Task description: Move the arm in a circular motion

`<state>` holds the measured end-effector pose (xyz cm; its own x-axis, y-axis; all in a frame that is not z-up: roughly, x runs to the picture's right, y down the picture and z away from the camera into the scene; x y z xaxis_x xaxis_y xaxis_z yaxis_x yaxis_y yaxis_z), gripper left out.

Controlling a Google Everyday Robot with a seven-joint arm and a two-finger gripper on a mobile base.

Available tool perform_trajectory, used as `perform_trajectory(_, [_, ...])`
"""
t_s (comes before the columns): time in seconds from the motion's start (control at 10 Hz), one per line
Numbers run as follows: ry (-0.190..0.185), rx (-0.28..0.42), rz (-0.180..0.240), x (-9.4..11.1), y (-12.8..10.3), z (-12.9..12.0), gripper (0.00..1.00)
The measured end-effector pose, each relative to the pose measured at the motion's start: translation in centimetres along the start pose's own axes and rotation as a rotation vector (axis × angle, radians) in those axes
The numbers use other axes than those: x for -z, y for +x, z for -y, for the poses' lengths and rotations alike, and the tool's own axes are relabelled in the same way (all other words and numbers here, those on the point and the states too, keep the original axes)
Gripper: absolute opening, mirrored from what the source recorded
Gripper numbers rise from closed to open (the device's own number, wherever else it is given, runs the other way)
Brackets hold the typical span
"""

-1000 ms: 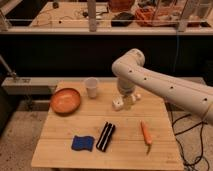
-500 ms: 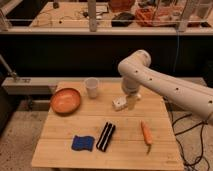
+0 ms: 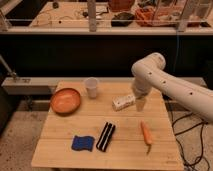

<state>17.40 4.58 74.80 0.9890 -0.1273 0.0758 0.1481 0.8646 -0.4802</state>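
Wooden tabletop (image 3: 60,150) carried a bowl (image 3: 65,100), cup (image 3: 91,87), bottle (image 3: 123,102), sponge (image 3: 82,143), black bar (image 3: 105,136) and carrot (image 3: 146,134). From the right, the arm (image 3: 170,85) bent down over its far side, the claw (image 3: 140,104) pointing down just beside the bottle; whether clenched or released could not be told.

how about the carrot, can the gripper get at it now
Probably yes: the gripper hangs by the white bottle, and the carrot lies just nearer the camera with only bare table between.
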Motion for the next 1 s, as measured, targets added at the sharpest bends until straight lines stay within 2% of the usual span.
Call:
perform_trajectory(0.3, [0.005, -0.031, -0.001, -0.3, 3.1, -1.1, 0.8])
perform_trajectory(0.5, [0.004, -0.039, 0.005, -0.4, 2.9, -1.4, 0.8])
perform_trajectory(0.8, [0.005, -0.065, 0.005, -0.4, 4.3, -2.9, 0.8])
perform_trajectory(1.0, [0.005, -0.068, 0.013, -0.5, 4.1, -3.5, 0.8])
